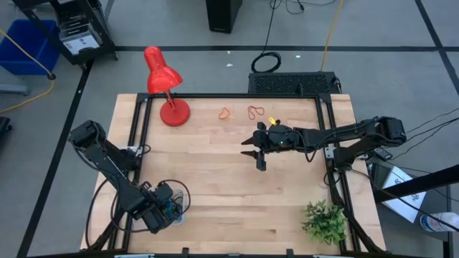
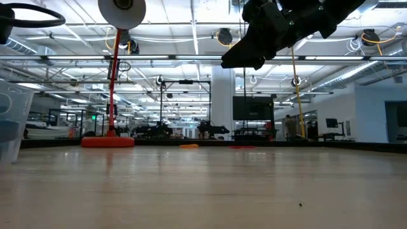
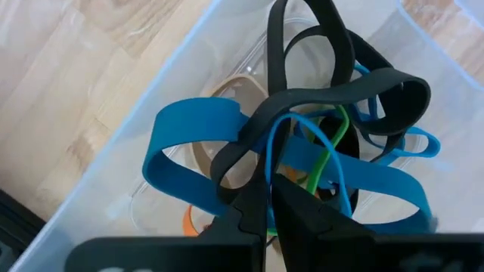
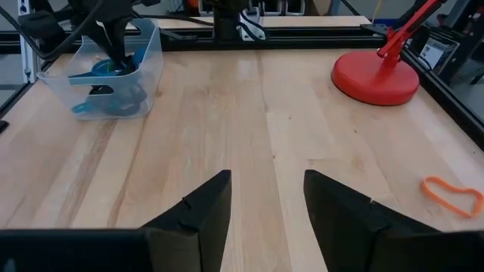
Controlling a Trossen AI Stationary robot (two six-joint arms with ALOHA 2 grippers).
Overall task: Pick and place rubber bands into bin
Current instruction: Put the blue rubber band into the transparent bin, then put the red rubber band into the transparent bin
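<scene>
Bands mostly binned already: the clear bin (image 1: 172, 203) sits at about 7 o'clock on the table (image 1: 215, 179), holding a tangle of rubber bands (image 3: 302, 151), wide flat blue and black loops, a thin green one, tan and orange underneath.

Left gripper (image 3: 270, 200) is down inside the bin, fingers pressed nearly together with a thin blue band and a black one running between the tips; looks like a pinch on the tangle, though which band exactly I cannot tell.

Right gripper (image 1: 258, 150) hangs above the table just right of centre, jaws spread, nothing between them.

Two bands left on the wood at about 12 o'clock: an orange loop (image 1: 225, 113) and a red loop (image 1: 255, 111) just beside it, both thin, flat and squiggly. Red desk lamp (image 1: 166, 86) stands at 11 o'clock, fake plant (image 1: 324, 221) at 5 o'clock.

Likely step in hand: the left lets go in the bin while the right goes for the orange or red loop. To do it well, open the left fully before lifting, since floppy, grippy bands snag on fingers and could drag the tangle out. For the right, come straight down with one finger inside the loop and close low against the wood; the bands are thin and lie flat, so a high pinch would miss.
</scene>
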